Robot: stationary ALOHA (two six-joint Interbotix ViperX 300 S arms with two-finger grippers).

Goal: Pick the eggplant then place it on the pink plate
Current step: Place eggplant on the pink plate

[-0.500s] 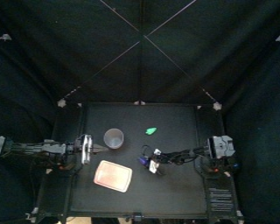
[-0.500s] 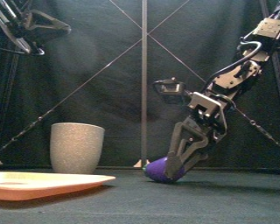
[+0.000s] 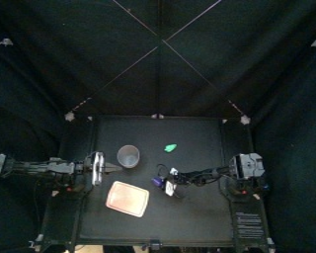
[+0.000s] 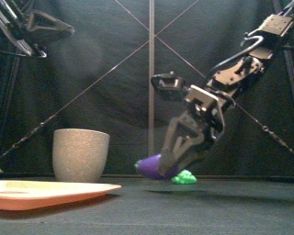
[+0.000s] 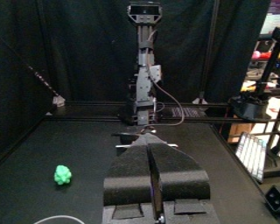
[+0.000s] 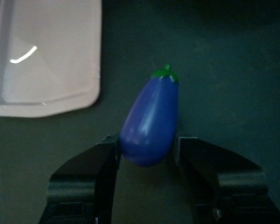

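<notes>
Right hand clamped on the purple eggplant near the pink plate; left hand rests, jaws together

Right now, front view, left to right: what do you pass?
pink plate → grey cup → eggplant → small green toy

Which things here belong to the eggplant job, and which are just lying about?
In the job: eggplant, gripped by the right gripper; pink plate.
Lying about: grey cup; small green toy.
</notes>
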